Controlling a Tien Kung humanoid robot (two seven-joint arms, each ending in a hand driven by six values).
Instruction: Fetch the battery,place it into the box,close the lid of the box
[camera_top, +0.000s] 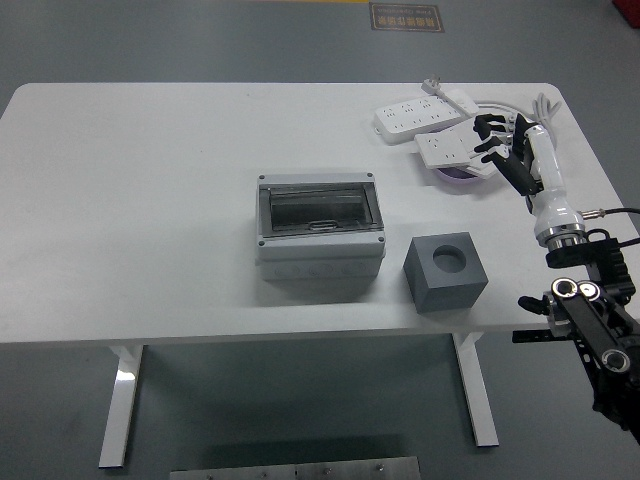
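A grey junction box (320, 228) with a clear lid lying flat on top stands at the table's middle. A dark grey cube block (446, 271) with a round hole in its top sits to the box's right, near the front edge. I cannot make out a battery. My right hand (503, 143) hovers over the table's right side next to the power strips, well behind and to the right of the block. Its fingers are relaxed and hold nothing. The white forearm runs back to the black arm at the right edge.
Two white power strips (422, 112) with a cable lie at the back right. One (447, 149) rests on a purple dish (461, 175). The table's right edge is close under my forearm.
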